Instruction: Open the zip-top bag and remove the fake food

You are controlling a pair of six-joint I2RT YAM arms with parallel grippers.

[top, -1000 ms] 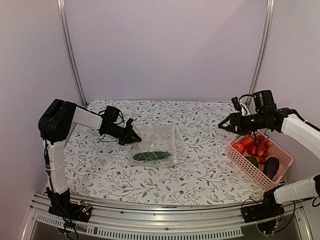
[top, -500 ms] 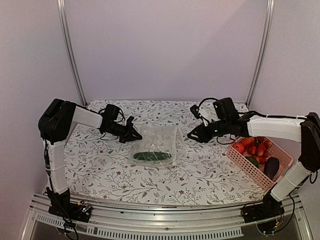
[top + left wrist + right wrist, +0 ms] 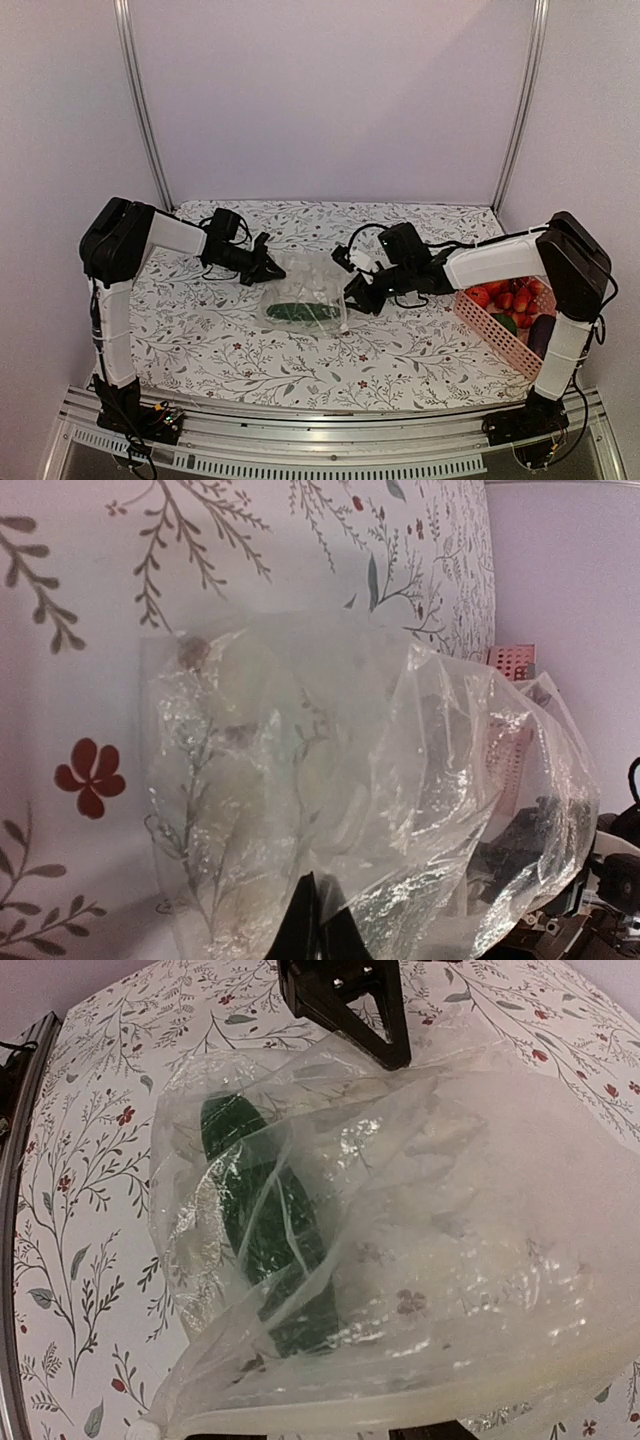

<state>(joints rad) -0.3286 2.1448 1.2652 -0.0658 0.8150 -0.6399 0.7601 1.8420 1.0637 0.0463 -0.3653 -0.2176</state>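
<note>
The clear zip-top bag (image 3: 312,288) lies mid-table with a long green cucumber (image 3: 303,312) inside. My left gripper (image 3: 266,269) is shut on the bag's back-left corner; in the left wrist view its closed fingertips (image 3: 312,932) pinch the crinkly film (image 3: 360,780). My right gripper (image 3: 353,296) is at the bag's right edge. In the right wrist view the bag (image 3: 450,1220) fills the frame, with the cucumber (image 3: 265,1230) showing through it. The bag's thick edge strip lies in front of the right gripper's (image 3: 320,1434) spread jaws. Other fake food, red and orange pieces (image 3: 505,297) and a purple eggplant (image 3: 541,335), sits in the basket.
The pink lattice basket (image 3: 500,340) stands at the right table edge, close to the right arm's elbow. The left gripper (image 3: 350,1005) shows at the top of the right wrist view. The table has a floral cloth (image 3: 400,360); metal posts stand at the back corners.
My right arm has swung left from above the basket to the bag's right edge. My left gripper has stayed on the bag's corner.
</note>
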